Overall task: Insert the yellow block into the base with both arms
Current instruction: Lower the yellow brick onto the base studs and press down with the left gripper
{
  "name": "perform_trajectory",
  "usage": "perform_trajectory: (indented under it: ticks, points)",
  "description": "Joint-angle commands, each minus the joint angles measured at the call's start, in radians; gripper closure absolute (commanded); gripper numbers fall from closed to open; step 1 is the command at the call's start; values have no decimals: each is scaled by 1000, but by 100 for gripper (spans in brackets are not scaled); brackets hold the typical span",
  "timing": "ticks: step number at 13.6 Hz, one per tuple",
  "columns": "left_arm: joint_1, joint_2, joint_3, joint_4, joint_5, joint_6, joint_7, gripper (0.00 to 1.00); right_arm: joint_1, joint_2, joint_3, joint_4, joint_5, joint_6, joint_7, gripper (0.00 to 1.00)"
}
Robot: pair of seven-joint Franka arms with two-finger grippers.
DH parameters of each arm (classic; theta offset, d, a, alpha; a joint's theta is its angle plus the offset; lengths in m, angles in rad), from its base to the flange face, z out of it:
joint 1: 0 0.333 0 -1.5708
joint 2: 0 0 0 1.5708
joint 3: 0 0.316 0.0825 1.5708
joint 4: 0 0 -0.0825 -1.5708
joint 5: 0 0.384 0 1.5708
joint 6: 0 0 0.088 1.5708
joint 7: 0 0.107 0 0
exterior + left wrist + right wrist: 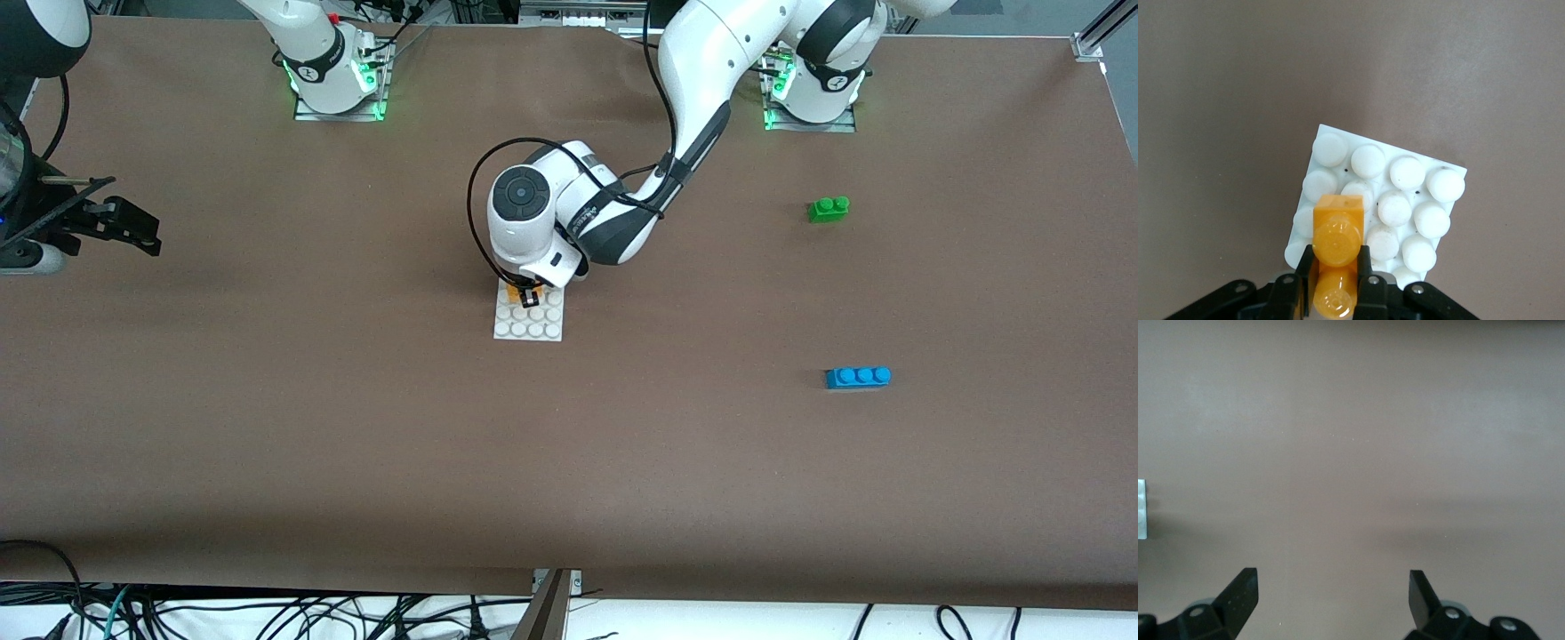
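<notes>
Brown and smooth, the table top spreads wide under my two arms. Going across the front view, first comes my right gripper. It waits in the air over bare table at the right arm's end, and its two black fingers stand wide apart with nothing between them.

Next, in the middle, is the base. It is a flat white square of plastic with rows of round bumps on top. My left gripper is right over the edge of the base that is farthest from the front camera. Its fingers are squeezed tight on the yellow block. That block is small, shiny and yellow-orange, with two round bumps on top. It is held in the air above the bumps at that edge of the base.

Toward the left arm's end lie a green brick and, nearer the front camera, a longer blue brick.
</notes>
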Motion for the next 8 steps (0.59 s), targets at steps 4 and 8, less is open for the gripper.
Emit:
perform_trajectory:
  ticks: [4,8]
  points:
    - [-8,32,4,35,-38,7,118,93,-8,-2,0,19,15,-24,-20,0]
    - [-11,38,3,30,-45,7,150,94,-8,3,0,22,15,-24,-20,0]
